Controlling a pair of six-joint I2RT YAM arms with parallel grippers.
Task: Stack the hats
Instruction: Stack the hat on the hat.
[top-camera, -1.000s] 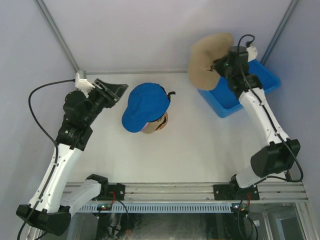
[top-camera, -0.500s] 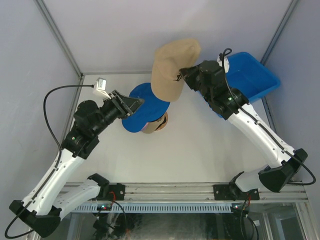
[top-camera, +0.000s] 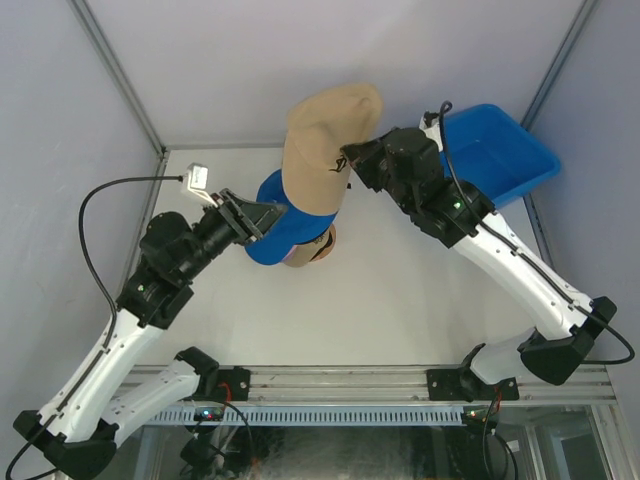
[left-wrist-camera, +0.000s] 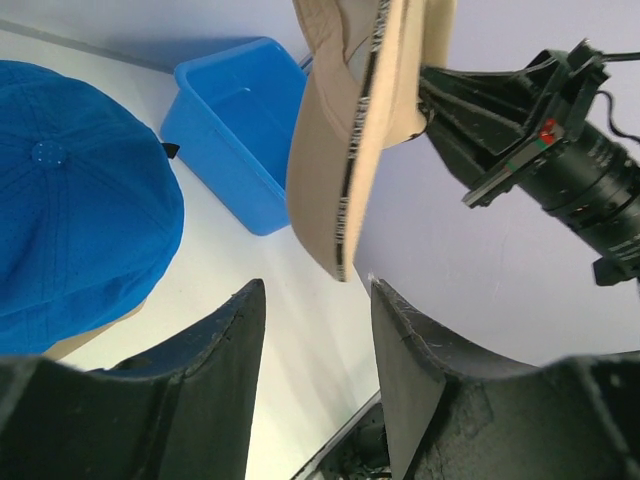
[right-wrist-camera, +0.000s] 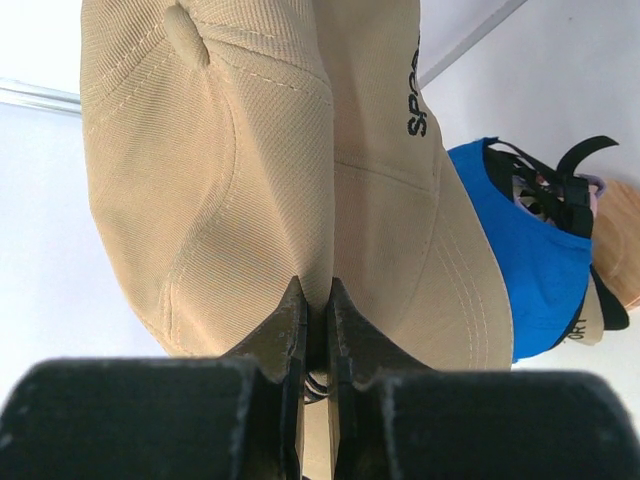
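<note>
A blue hat (top-camera: 285, 222) lies on top of a stack over a wooden stand (top-camera: 318, 250) at mid table. In the right wrist view more hats show under the blue hat (right-wrist-camera: 530, 260). My right gripper (top-camera: 348, 160) is shut on the fabric of a tan hat (top-camera: 325, 135), holding it in the air over the stack's far side; the pinch shows clearly at my right gripper (right-wrist-camera: 317, 292) on the tan hat (right-wrist-camera: 230, 160). My left gripper (top-camera: 272, 211) is open and empty, just left of the blue hat. From the left wrist, the tan hat (left-wrist-camera: 345, 130) hangs ahead of my left gripper (left-wrist-camera: 312, 284), above the blue hat (left-wrist-camera: 70, 200).
A blue plastic bin (top-camera: 490, 150) stands at the far right of the table, also seen as the bin (left-wrist-camera: 240, 120) from the left wrist. Metal frame posts rise at the back corners. The right arm (left-wrist-camera: 560, 170) reaches in from the right to the stack's back right.
My right arm has carried the tan hat from over the bin leftward to above the stack. My left arm has swung in toward the blue hat.
</note>
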